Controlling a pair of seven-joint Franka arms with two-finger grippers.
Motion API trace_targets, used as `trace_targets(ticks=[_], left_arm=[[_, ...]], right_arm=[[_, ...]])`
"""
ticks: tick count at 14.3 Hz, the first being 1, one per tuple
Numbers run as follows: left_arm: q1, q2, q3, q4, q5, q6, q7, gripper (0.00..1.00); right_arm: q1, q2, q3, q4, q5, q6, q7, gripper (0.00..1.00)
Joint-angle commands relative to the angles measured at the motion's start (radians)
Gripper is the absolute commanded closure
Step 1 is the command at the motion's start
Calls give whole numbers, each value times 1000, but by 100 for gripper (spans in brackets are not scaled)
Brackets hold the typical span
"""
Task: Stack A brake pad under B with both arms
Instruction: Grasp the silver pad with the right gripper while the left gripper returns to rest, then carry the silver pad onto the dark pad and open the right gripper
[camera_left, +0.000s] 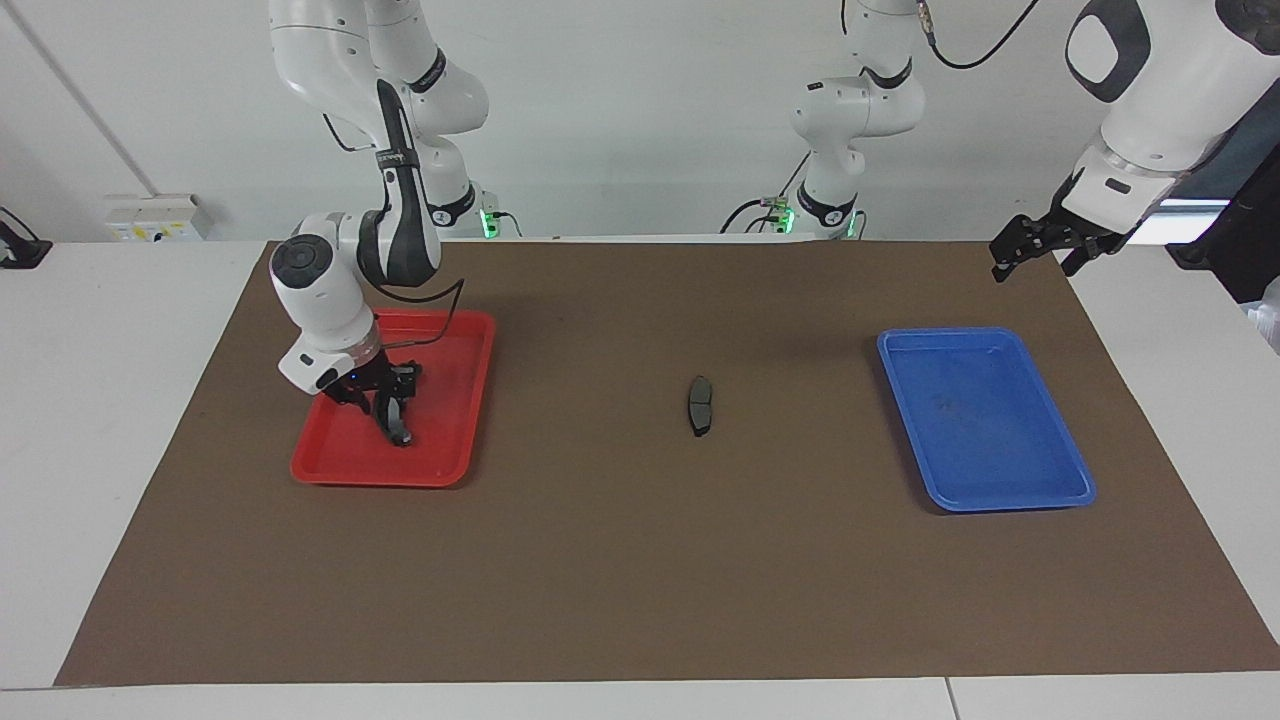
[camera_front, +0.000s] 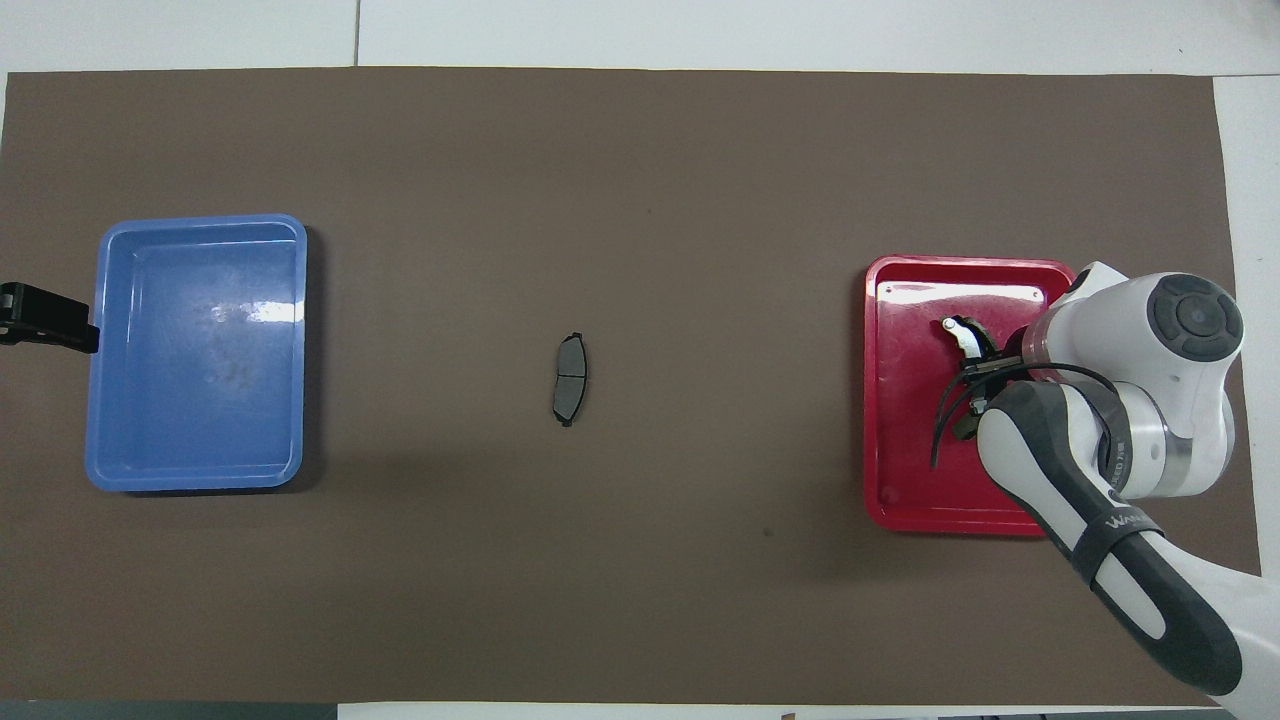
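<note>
Black jaws of the right gripper (camera_left: 398, 425) point down into the red tray (camera_left: 455, 440), closing around pad B (camera_left: 400, 432) (curved, with a light grey strip), which sits low at the tray floor; contact with the floor cannot be confirmed. Its right arm (camera_left: 400, 200) descends from above and bends at the wrist over the tray. A brake pad (camera_left: 701, 405) lies flat on the brown mat (camera_left: 640, 580) at mid-table, between the two trays. Left gripper (camera_left: 1040, 245) waits in the air near the blue tray (camera_left: 1075, 490), its jaws spread and empty.
</note>
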Motion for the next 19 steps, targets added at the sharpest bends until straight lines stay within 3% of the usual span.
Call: trace_targets(ticks=[1,4,5,8,12,14,19], left_arm=[[-2,-22,-1,-24,-14,13,14,0],[-3,-22,-1,-23,-14,7,3,0],[-2,-21,-1,-23,-15,8,3,0],[8,-21,1,-23,-15,8,3,0],[5,-21,-1,-23,-14,8,3,0],[6,-21,1,-23,-15,8,3,0],[6,-21,-1,-23,-15,8,5,0]], right_arm=[[15,-1,3,71,8,-87,-15,93],[170,46,3,341,52,-388,55,96],[233,70,3,401,97,-405,149,100],[405,132,3,492,161,-332,365,100],[616,358,3,694,206,-276,605,100],[643,397,3,692,206,-200,664,99],[672,400,3,629,218,-119,673,97]])
